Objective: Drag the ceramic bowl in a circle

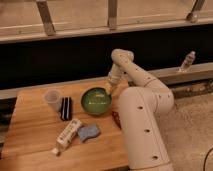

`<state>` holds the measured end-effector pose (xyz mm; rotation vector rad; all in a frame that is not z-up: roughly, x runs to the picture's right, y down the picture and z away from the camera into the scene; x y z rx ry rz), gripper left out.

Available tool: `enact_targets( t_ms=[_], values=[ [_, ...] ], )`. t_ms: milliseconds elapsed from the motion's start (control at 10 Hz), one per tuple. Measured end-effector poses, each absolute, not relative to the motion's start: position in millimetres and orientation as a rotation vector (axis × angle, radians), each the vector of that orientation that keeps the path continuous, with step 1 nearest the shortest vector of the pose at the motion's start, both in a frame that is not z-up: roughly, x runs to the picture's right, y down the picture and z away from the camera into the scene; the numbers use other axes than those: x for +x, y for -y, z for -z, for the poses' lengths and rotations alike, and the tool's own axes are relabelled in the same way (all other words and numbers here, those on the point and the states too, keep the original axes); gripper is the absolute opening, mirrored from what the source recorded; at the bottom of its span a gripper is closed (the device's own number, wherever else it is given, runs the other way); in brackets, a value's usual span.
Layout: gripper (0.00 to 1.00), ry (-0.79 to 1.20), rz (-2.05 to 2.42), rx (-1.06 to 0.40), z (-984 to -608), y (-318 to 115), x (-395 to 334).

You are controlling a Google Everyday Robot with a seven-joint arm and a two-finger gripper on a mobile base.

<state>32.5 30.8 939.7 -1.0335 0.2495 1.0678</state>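
The ceramic bowl (97, 101) is round, glossy green and paler inside, and it sits on the wooden table (30, 135) near its far right part. My gripper (109, 89) comes down from the white arm (131, 70) onto the bowl's far right rim. It is shut and touches the rim. Whether the rim is pinched between the fingers is hidden.
Left of the bowl stand a translucent plastic cup (52, 99) and a black flat object (65, 108). In front lie a white tube (68, 134), a blue sponge (89, 132) and a reddish-brown item (116, 119). My white body (142, 130) crowds the table's right edge. A bottle (186, 61) stands on the ledge.
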Motion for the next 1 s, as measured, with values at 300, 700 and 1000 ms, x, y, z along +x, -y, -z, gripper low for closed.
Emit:
enact_targets(
  t_ms=[300,700,1000],
  values=[
    [0.00,-0.255,-1.025,-1.017,-934.4,-26.7,23.4],
    [0.00,-0.224,-0.893,-0.988,-905.6,-29.4,-21.1],
    [0.00,-0.211,-0.946,-0.980,-893.1,-38.4,-3.3]
  ],
)
